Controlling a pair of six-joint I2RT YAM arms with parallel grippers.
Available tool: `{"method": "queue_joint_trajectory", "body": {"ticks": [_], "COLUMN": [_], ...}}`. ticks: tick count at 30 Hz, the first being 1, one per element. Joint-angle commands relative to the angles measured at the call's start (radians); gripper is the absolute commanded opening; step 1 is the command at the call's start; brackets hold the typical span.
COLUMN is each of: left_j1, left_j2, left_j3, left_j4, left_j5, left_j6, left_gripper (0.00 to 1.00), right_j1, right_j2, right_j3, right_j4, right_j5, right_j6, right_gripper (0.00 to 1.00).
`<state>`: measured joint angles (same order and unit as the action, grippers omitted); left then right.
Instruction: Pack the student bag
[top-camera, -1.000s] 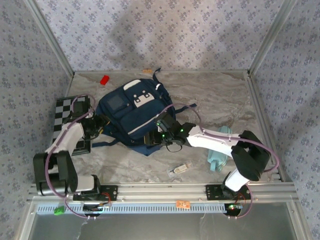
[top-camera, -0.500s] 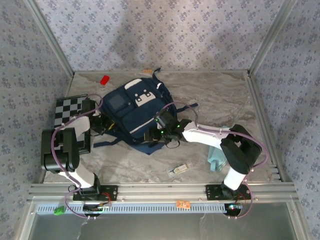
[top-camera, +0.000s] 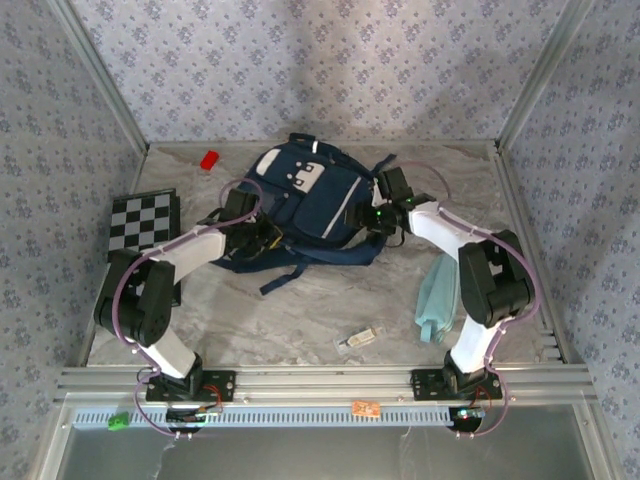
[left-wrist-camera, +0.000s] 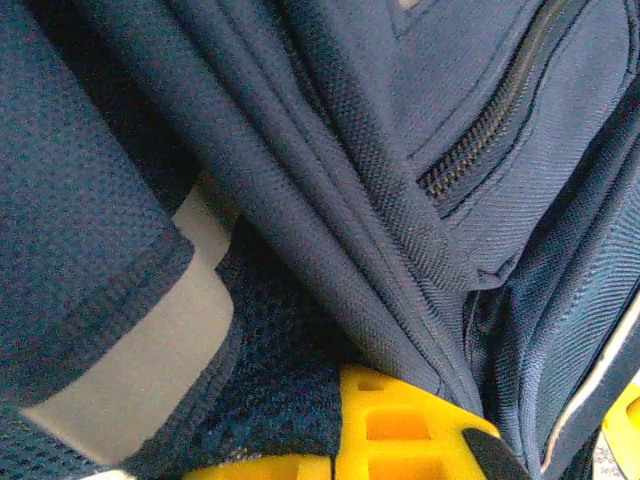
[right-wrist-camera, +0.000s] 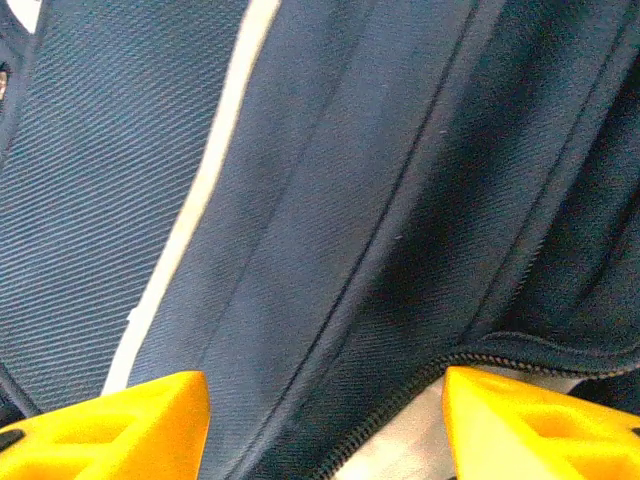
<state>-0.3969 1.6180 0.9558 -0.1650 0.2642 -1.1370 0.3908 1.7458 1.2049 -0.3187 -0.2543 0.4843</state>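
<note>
The student bag (top-camera: 312, 196), navy with white patches, lies flat at the back middle of the table, its dark straps trailing toward me. My left gripper (top-camera: 262, 232) is at the bag's near left edge. In the left wrist view it (left-wrist-camera: 335, 452) is shut on a fold of the bag's dark mesh fabric (left-wrist-camera: 270, 390), with a zip (left-wrist-camera: 480, 140) beyond. My right gripper (top-camera: 376, 213) is against the bag's right side. In the right wrist view its yellow fingers (right-wrist-camera: 110, 425) stand wide apart, open, with the bag's cloth and a zip line (right-wrist-camera: 400, 400) spanning the gap.
A black-and-white checkerboard (top-camera: 143, 220) lies at the left edge. A small red block (top-camera: 209, 159) sits at the back left. A teal cloth (top-camera: 436, 298) lies under my right arm, and a small clear item (top-camera: 360, 339) lies near the front rail.
The bag has slid from left of middle toward the back centre. My left gripper closed on its fabric. My right gripper went from the bag's near edge to its right side.
</note>
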Motion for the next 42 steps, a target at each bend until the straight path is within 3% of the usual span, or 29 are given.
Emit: {"method": "queue_joint_trajectory", "body": {"ticks": [1,8,15,19,23,27,33,37,42], "left_j1": [-0.036,-0.095,-0.166,-0.209,-0.226,-0.241,-0.262,-0.27,-0.279], "left_j2": [-0.015,-0.022,-0.052,-0.065,-0.066,-0.072,-0.082,-0.104,-0.121], "left_j3": [0.043,0.037,0.045,0.054,0.045,0.056,0.057,0.043,0.046], "left_j4": [0.036,0.058,0.097,0.105,0.157,0.177,0.195,0.218,0.208], "left_j5": [-0.021,-0.067,-0.112,-0.131,-0.098,-0.083,-0.069,-0.07,-0.069], "left_j6": [-0.086,-0.194,-0.292,-0.316,-0.361,-0.377,-0.4,-0.424,-0.433], "left_gripper": [0.0,0.0,0.0,0.0,0.0,0.0,0.0,0.0,0.0], "right_j1": [0.047,0.205,0.417,0.439,0.449,0.433,0.431,0.432,0.434], "right_j2": [-0.086,-0.244,-0.215,-0.178,-0.15,-0.117,-0.097,-0.08,-0.057], "right_j3": [0.015,-0.053,-0.089,-0.136,-0.166,-0.176,-0.205,-0.191,-0.19], "right_j4": [-0.11,-0.278,-0.176,-0.013,0.138,0.181,0.29,0.273,0.356], "right_j5": [0.017,0.209,0.222,0.209,0.257,0.317,0.316,0.408,0.354], "right_j6": [-0.097,-0.076,0.048,0.099,0.042,0.045,0.057,0.088,0.059], "right_gripper": [0.65,0.66,0.59,0.49,0.43,0.36,0.4,0.41,0.39]}}
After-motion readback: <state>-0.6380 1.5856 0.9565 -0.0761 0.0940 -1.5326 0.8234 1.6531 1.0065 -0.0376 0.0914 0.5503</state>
